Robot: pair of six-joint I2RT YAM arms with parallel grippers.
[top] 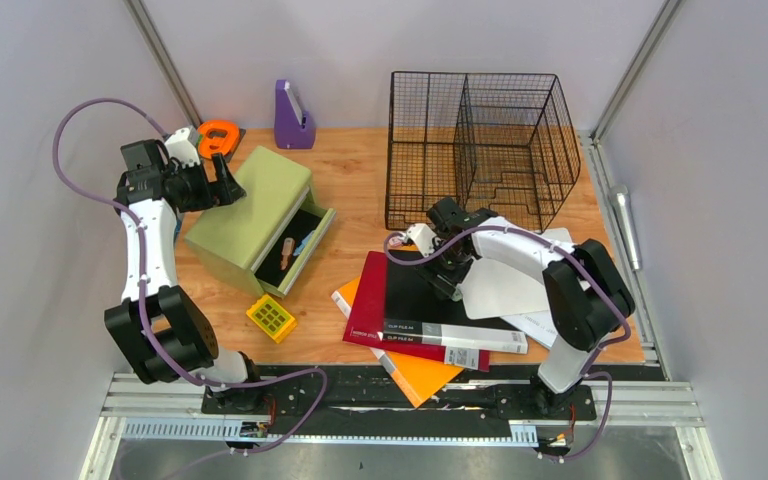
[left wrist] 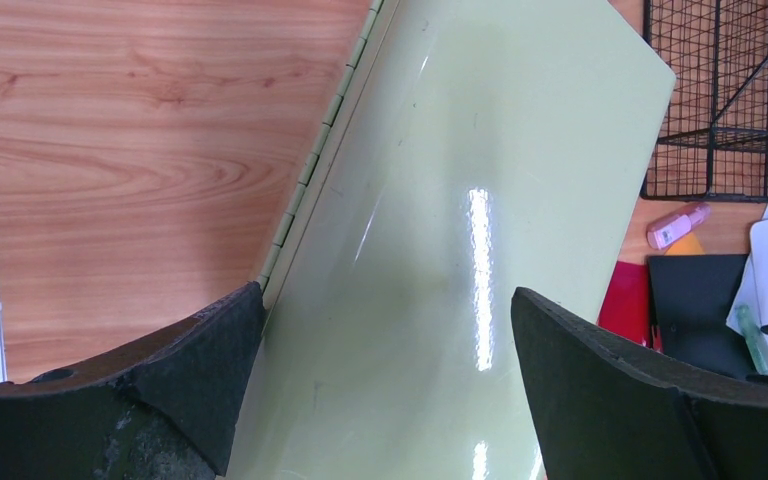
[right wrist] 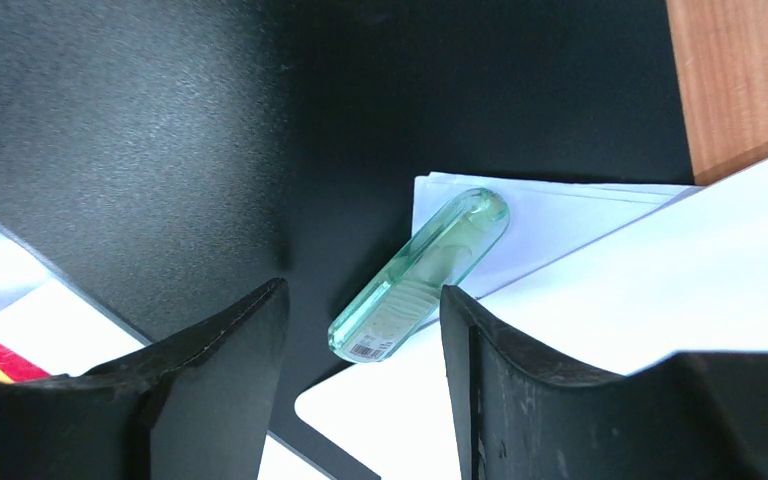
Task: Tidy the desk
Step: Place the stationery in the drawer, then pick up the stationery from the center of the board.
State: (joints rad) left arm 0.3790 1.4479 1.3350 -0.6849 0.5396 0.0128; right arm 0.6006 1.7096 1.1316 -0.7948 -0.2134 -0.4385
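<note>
Tube point(right wrist: 420, 275) seemingly loose inside right gripper point(right wrist: 362, 292)

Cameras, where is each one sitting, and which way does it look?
Top external: sits high behind the arms and looks down on the desk; both arms show, bases at the bottom.
Left wrist: rides the left arm and looks down on the green box; the open left gripper shows.
Right wrist: rides the right arm and looks down on a green tube on a black folder; the open right gripper shows.
Shared: top and left wrist both show the green box and the wire basket.
</note>
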